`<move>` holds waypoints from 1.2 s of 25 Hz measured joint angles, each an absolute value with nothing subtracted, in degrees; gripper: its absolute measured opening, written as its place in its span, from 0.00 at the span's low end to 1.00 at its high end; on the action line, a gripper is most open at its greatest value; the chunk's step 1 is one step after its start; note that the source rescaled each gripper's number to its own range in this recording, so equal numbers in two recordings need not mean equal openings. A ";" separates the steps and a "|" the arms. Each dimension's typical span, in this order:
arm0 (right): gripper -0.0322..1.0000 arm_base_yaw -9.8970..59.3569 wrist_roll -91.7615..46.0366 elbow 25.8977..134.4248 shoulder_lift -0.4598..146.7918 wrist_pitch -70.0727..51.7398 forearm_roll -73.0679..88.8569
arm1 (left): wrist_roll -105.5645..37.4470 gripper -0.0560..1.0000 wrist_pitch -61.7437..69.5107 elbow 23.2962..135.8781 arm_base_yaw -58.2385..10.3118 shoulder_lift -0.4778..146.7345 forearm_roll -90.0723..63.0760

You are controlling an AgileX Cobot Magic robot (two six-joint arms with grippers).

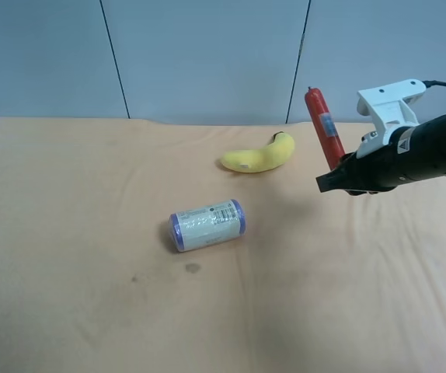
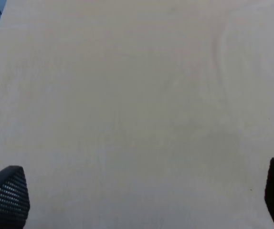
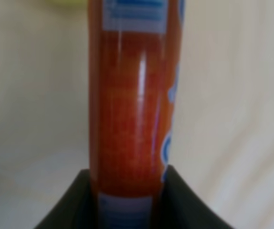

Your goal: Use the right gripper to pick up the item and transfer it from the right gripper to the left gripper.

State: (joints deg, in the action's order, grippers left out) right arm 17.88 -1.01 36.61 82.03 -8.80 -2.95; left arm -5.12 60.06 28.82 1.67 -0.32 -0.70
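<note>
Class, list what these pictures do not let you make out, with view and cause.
Lower end of the red stick: exterior high view, hidden behind the right end effector.
Its label print: right wrist view, blurred; far end cut by the frame.
The left end effector: left wrist view, only fingertips inside the frame; absent from exterior high view.
Text on the white roll: exterior high view, too small.

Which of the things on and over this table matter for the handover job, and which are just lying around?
Part of the job:
red sausage stick, gripped at its lower end
right pincer, holding it above the table
left pincer, open and empty

Just lying about:
yellow plush banana
purple-ended white roll
</note>
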 joint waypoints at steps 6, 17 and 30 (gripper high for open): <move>0.04 23.91 -6.81 37.76 82.03 -3.43 -3.24 | -5.12 1.00 60.06 28.82 1.67 -0.32 -0.70; 0.04 31.12 -15.72 49.49 82.11 -4.08 -6.80 | -5.12 1.00 60.06 28.82 1.67 -0.32 -0.70; 0.04 31.30 -18.41 50.08 82.11 -4.45 -6.99 | -5.12 1.00 60.06 28.82 1.67 -0.32 -0.70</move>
